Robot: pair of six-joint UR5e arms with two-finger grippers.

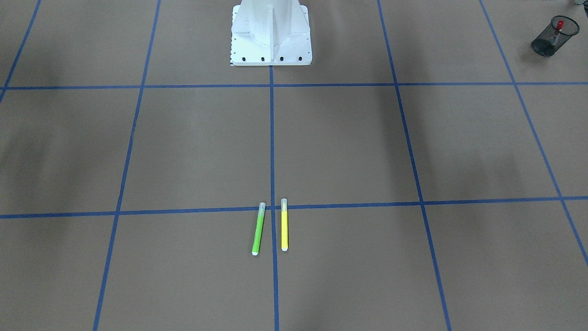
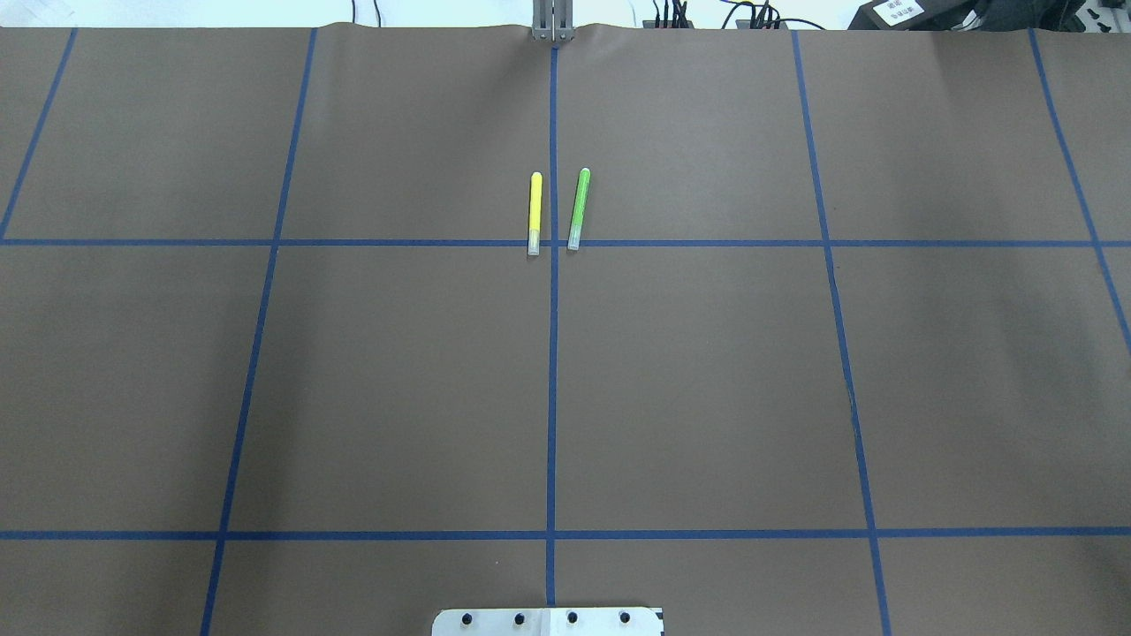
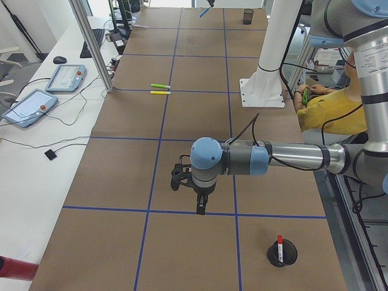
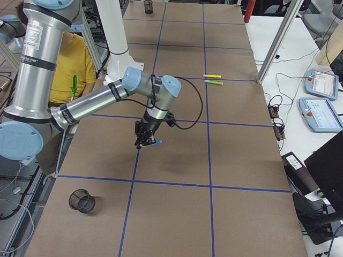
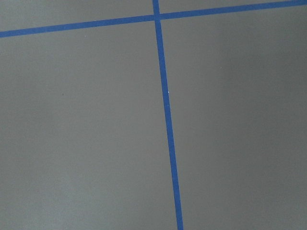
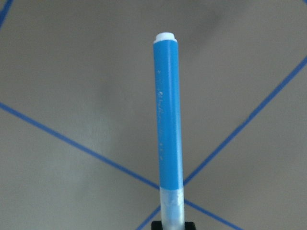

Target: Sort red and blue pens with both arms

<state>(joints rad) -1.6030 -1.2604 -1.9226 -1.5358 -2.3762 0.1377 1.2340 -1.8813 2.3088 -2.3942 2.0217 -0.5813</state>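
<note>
The red pen point(image 1: 559, 25) stands upright in a black mesh cup point(image 1: 549, 40). The exterior left view shows that red pen point(image 3: 279, 242) and its cup point(image 3: 282, 254) near the table's end. The near left arm reaches over the table there, and its left gripper point(image 3: 200, 209) points down over bare paper beside the cup. I cannot tell if it is open or shut. The right gripper point(image 4: 143, 135) is shut on the blue pen point(image 4: 155, 142) above the table. In the right wrist view the blue pen point(image 6: 169, 115) juts forward, translucent cap at the fingers.
A green marker point(image 2: 578, 208) and a yellow marker point(image 2: 535, 213) lie side by side near the table's far middle. An empty mesh cup point(image 4: 82, 201) stands at the right end. A person in a yellow shirt point(image 3: 327, 112) sits behind the robot's white base point(image 1: 271, 34).
</note>
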